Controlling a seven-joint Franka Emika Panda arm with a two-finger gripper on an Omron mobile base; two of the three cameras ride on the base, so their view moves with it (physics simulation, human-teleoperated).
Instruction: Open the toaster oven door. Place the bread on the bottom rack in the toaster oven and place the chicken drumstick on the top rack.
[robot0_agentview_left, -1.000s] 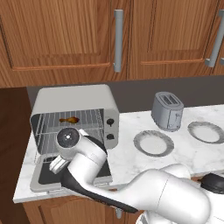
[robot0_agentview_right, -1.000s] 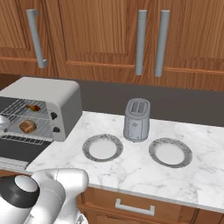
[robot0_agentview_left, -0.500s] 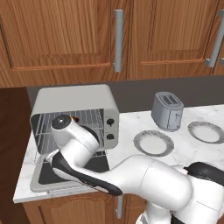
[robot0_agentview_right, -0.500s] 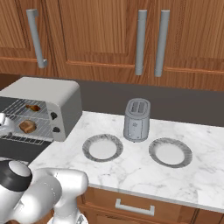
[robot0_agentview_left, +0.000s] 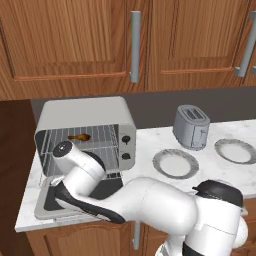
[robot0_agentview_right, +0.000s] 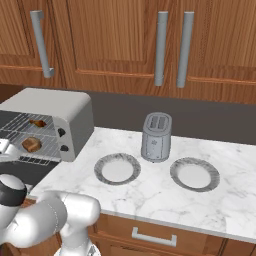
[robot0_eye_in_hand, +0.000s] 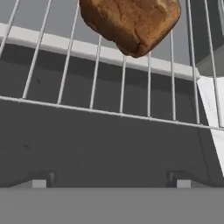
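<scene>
Hand view: bread (robot0_eye_in_hand: 130, 24) lies crosswise on bottom rack (robot0_eye_in_hand: 109, 94), gripper (robot0_eye_in_hand: 111, 181) fingers spread, empty

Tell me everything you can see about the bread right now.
The bread is a small brown chunk with a darker, rough crust and rounded corners. It lies on the bottom rack, a silver wire grid inside the open toaster oven, below the chicken drumstick on the upper grid. Only the wires touch it; the gripper is open and clear of it.

Kitchen: wooden cabinets (robot0_agentview_right: 110, 45), marble counter (robot0_agentview_right: 150, 192), toaster (robot0_agentview_right: 156, 136).
</scene>
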